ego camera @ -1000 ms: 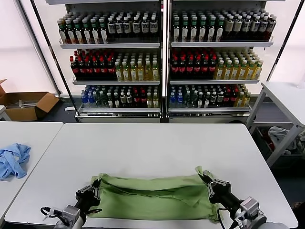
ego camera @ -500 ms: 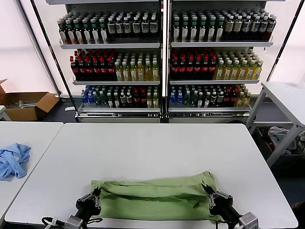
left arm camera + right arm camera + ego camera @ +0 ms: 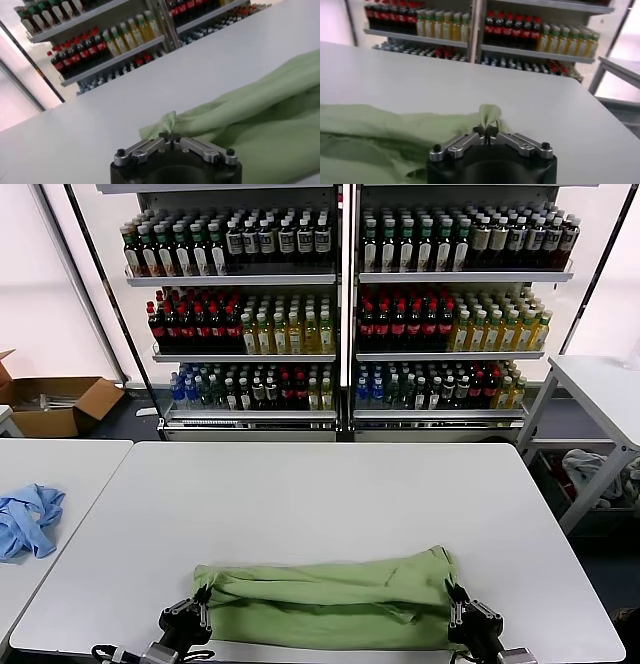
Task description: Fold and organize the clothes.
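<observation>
- I see my left gripper (image 3: 170,136) clamped on the light green cotton T-shirt (image 3: 325,609) at its 9 o'clock corner.
- My right gripper (image 3: 487,132) is letting go of the 3 o'clock corner.

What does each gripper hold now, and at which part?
The left gripper pinches the green T-shirt's left end, the right gripper is letting go of its right end.

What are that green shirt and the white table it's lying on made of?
The light green T-shirt looks like soft matte cotton knit: it creases and bunches where each claw has pinched it. The white rectangular table seems smooth laminate or coated board with a faint sheen.
</observation>
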Tool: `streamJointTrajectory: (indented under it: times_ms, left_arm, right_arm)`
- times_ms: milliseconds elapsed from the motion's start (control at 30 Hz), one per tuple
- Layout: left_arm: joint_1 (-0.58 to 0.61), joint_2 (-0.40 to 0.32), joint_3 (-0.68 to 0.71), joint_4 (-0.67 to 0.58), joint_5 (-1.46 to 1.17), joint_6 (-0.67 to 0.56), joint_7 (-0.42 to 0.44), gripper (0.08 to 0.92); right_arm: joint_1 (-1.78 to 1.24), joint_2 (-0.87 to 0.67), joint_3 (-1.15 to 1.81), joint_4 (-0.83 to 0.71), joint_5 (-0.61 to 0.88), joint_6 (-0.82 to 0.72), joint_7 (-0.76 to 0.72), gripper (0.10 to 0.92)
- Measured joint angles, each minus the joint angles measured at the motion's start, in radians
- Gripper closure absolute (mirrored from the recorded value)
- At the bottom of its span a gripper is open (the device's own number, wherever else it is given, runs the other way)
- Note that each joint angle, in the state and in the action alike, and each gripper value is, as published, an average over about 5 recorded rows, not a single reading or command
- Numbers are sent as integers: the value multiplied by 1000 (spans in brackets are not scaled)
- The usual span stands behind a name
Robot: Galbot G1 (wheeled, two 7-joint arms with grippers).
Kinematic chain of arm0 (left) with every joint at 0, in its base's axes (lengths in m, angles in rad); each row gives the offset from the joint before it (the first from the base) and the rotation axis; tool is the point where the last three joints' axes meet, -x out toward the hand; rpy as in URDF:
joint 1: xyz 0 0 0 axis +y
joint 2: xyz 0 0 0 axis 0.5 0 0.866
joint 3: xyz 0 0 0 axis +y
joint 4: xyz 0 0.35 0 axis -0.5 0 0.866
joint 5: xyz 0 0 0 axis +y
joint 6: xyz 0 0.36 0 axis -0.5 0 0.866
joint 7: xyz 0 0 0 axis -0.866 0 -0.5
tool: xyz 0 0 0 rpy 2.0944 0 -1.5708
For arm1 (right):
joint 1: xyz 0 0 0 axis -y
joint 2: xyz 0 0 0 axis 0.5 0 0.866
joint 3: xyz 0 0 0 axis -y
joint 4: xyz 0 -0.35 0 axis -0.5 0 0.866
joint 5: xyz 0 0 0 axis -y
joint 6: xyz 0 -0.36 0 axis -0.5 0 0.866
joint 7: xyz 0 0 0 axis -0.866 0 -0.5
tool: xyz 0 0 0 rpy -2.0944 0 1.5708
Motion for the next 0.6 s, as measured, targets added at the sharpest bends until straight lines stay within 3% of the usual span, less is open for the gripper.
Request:
streamJointTrajectory:
  times_ms: [400, 600]
  left_arm:
    - [-49, 15, -62, 17, -5, 9, -3, 470]
    - [-28, 13, -157, -41, -72, 45, -22, 297]
  right_arm:
    - [55, 52, -18, 30, 112, -26, 231, 377]
    - [73, 48, 12, 49, 65, 0, 257, 227]
